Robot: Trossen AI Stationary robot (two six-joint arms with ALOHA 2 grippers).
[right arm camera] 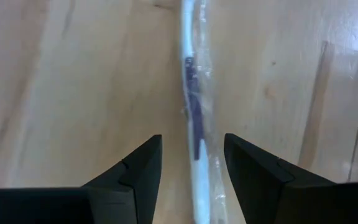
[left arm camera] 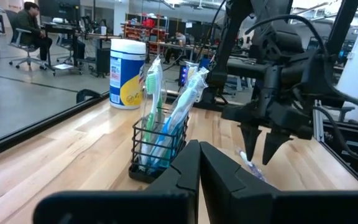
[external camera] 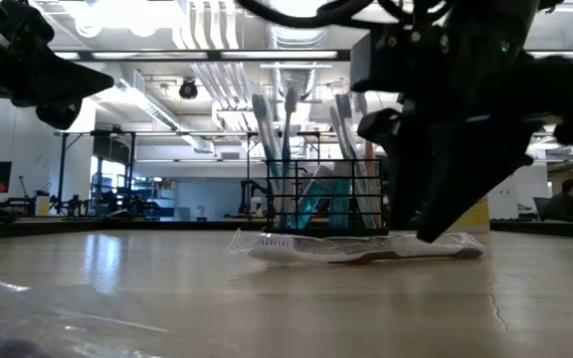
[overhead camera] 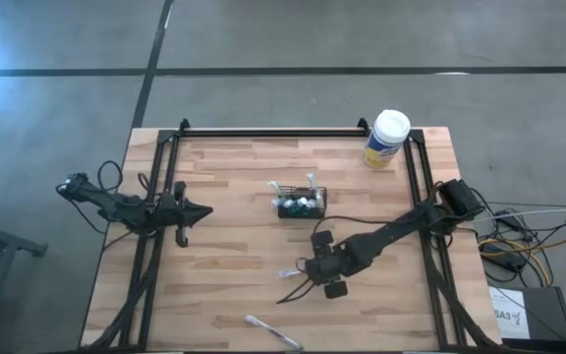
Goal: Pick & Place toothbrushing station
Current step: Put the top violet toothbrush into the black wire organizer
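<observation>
Caddy already holds several brushes; right gripper, jaws apart, straddles wrapped toothbrush on table, ungrasped; another wrapped item remains; left gripper closed, idle

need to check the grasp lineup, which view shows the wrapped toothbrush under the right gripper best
The right wrist view: the wrapped toothbrush lies lengthwise in the gap of the open right gripper. The low view shows it side-on, flat on the table. The high view shows only a small bit, and the left wrist view a sliver.

Pale wood table; clear glossy toothbrush wrapper.
</observation>
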